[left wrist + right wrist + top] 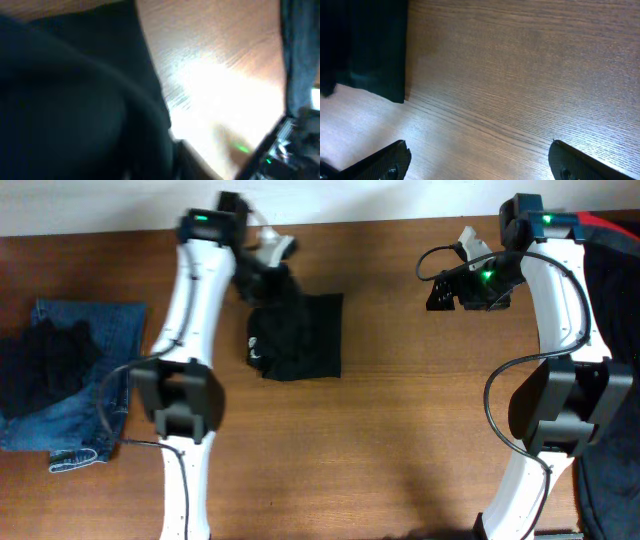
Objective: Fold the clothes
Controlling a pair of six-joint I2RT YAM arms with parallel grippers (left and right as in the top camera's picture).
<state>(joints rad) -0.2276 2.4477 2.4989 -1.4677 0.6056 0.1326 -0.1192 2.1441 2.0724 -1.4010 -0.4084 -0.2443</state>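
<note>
A black garment (300, 338) with a small white logo lies folded at the table's back middle. Its upper left part rises to my left gripper (262, 272), which is starting to open. In the blurred left wrist view, black fabric (75, 100) fills the left side and hides the fingers. My right gripper (440, 293) hovers open and empty over bare wood to the right of the garment. Its two fingertips (480, 160) are spread wide, with the garment's edge (375, 50) at the upper left. Folded blue jeans (75, 405) lie at the far left.
A crumpled black piece (45, 360) lies on top of the jeans. Dark fabric with a red part (612, 270) hangs at the table's right edge. The brown wooden table (400, 430) stretches between the two arm bases.
</note>
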